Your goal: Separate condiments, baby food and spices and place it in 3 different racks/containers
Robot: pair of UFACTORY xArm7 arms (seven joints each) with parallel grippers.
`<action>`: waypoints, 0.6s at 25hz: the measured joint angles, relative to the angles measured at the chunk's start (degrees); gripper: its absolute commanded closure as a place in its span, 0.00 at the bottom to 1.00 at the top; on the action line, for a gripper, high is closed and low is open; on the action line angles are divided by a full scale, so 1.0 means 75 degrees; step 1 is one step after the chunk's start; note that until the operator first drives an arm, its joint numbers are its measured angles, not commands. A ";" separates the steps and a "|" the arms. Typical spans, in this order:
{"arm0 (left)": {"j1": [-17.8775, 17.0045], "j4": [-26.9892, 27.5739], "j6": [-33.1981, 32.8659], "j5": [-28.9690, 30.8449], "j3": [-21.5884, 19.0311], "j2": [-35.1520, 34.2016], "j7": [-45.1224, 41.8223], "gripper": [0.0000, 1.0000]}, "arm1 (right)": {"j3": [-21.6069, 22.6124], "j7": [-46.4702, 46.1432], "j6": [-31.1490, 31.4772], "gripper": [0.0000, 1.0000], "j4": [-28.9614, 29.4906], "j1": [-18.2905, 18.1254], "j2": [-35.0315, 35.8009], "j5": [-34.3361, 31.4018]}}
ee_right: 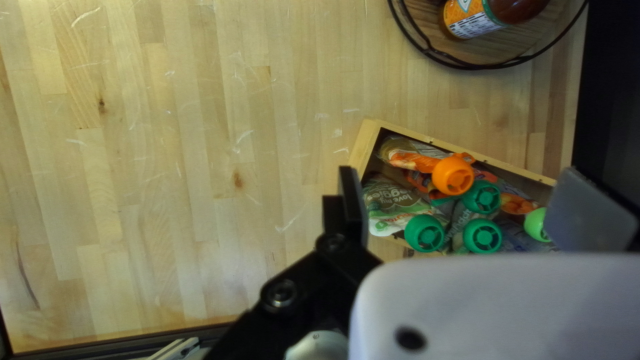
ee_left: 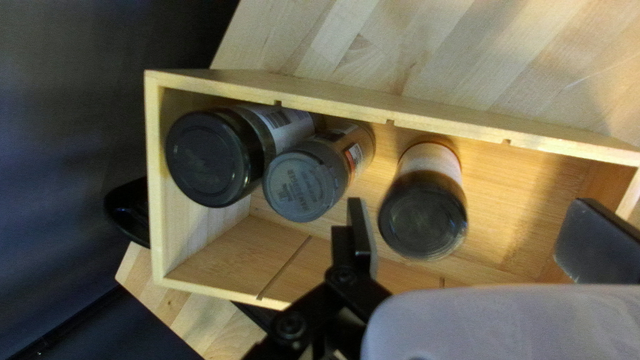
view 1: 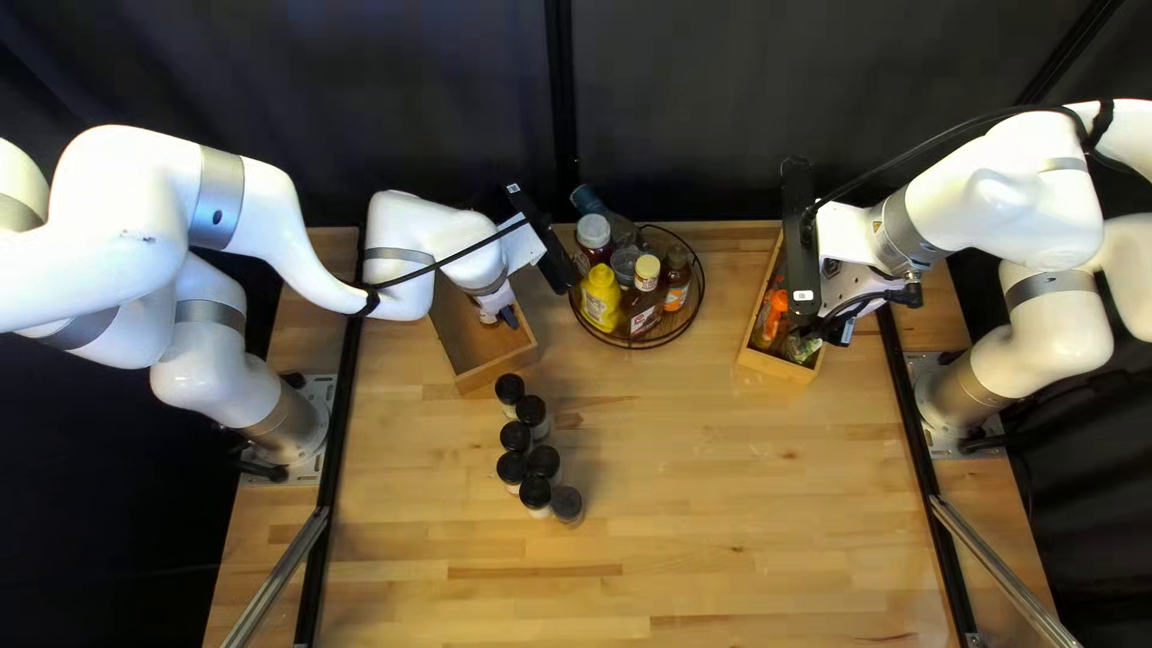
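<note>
Nearest the near edge of the pale butcher-block table [view 1: 720, 516], a cluster of clear spice jars with black lids [view 1: 535, 492] stands upright, caps up. They lie just off the near end of the left open-topped pale wooden box [view 1: 495, 373], on the near-edge side of the left gripper [ee_left: 477, 227], so the left arm is the closer one and likely reaches that way next, coming down over the caps. Its fingers are spread inside that box; one dark-lidded jar [ee_left: 423, 220] stands between them, seemingly unpinched, though contact with the closer finger is hard to rule out.

Farther back, toward the table's far right corner, the right gripper [ee_right: 470, 207] hangs with fingers apart above baby food pouches [ee_right: 393, 207] in the other wooden box [view 1: 780, 369]. By the far edge, a round black-wire-rimmed tray [view 1: 636, 347] carries the condiment bottles [view 1: 600, 298].
</note>
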 measured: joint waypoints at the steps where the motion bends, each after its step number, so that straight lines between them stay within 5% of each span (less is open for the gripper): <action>1: -0.0047 0.0024 0.0082 -0.0061 -0.0035 -0.0060 0.0028 0.00 | 0.0000 0.0000 0.0000 0.00 0.0000 0.0000 0.0000 0.0000; 9: -0.0954 0.0374 0.0609 -0.1684 -0.0135 -0.0452 0.1545 0.00 | 0.0000 0.0000 0.0000 0.00 0.0000 0.0000 0.0000 0.0000; 15: -0.1665 0.1079 0.0613 -0.2793 -0.0255 0.0180 0.2521 0.00 | 0.0000 0.0000 0.0000 0.00 0.0000 0.0000 0.0000 0.0000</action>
